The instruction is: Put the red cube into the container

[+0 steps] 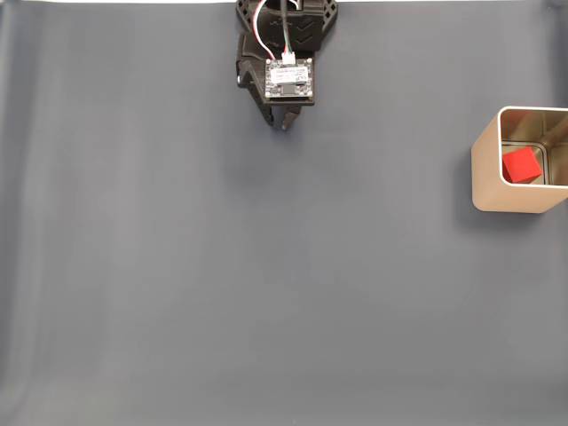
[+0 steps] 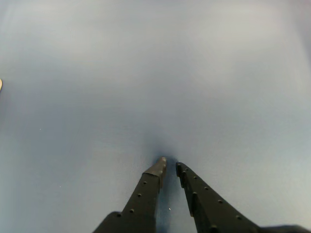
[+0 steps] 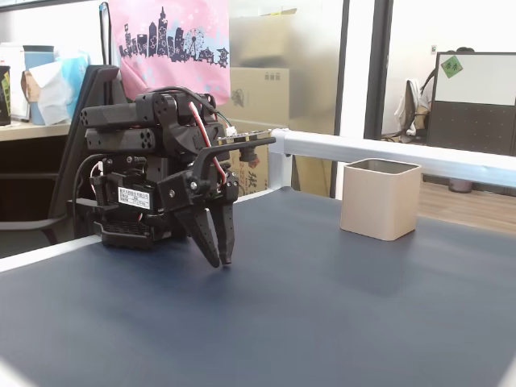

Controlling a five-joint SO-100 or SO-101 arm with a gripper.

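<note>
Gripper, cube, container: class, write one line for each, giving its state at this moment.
Gripper: nearly shut, empty, fingertips pointing down just above the mat.
Cube: inside the container, lying on its floor.
Container: upright, open at the top, on the mat, apart from the gripper.

Cardboard boxes [image 3: 260, 95] behind a dark tabletop [image 3: 339, 306].

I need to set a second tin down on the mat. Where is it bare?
Bare mat runs from below the gripper across to the container, and all along the bottom. Crowded only at the gripper and the container holding the red cube.
</note>
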